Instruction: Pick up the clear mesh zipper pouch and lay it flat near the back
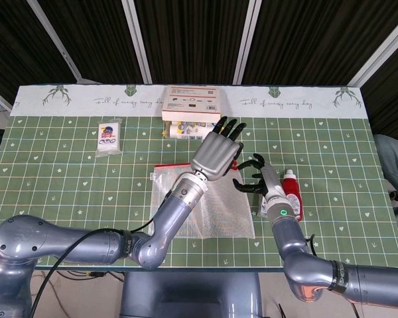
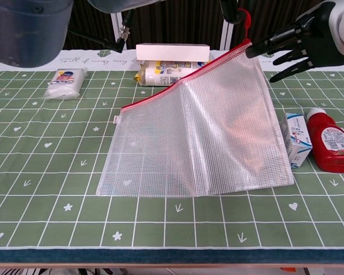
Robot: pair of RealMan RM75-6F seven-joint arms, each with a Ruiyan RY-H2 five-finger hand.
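Note:
The clear mesh zipper pouch (image 1: 227,213) (image 2: 200,132) with a red zip edge lies mid-table. Its near edge rests on the green mat, and its far right corner is lifted. My left hand (image 1: 217,154) hangs over the pouch's far edge, and its dark fingers (image 2: 231,11) pinch the raised corner by the red zipper pull. My right hand (image 1: 255,179) (image 2: 309,37) hovers just right of that corner with its fingers spread, holding nothing. Whether its fingertips touch the pouch is unclear.
A small blue-and-white box (image 2: 295,137) and a red bottle (image 2: 329,140) (image 1: 292,192) lie right of the pouch. A white carton (image 1: 191,101) (image 2: 172,51) over a yellow packet (image 2: 155,73) sits at the back middle. A white packet (image 1: 109,137) (image 2: 66,82) lies back left.

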